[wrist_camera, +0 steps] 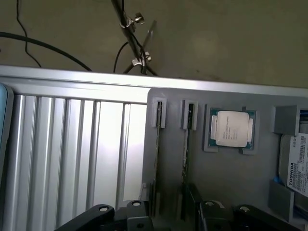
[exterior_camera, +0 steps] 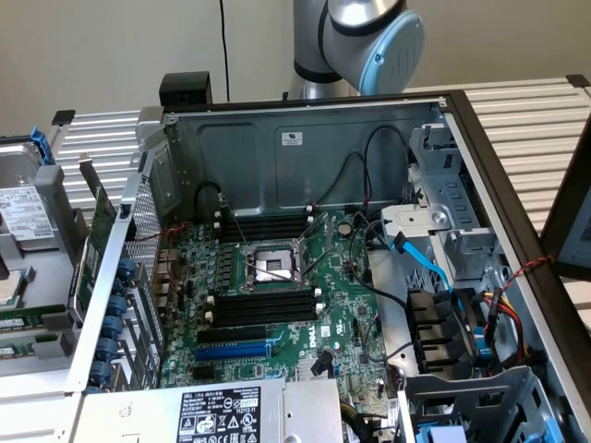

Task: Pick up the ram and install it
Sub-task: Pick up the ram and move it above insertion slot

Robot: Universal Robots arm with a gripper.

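The ram, a thin green circuit-board stick, stands edgewise beside a second stick, both below the black gripper, its jaws apart; one square silver processor lies off to the side.

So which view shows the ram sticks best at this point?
The wrist view: two ram sticks stand on edge in slots of the grey holder, next to the processor. The exterior view catches them as thin green strips at its left edge, outside the computer case.
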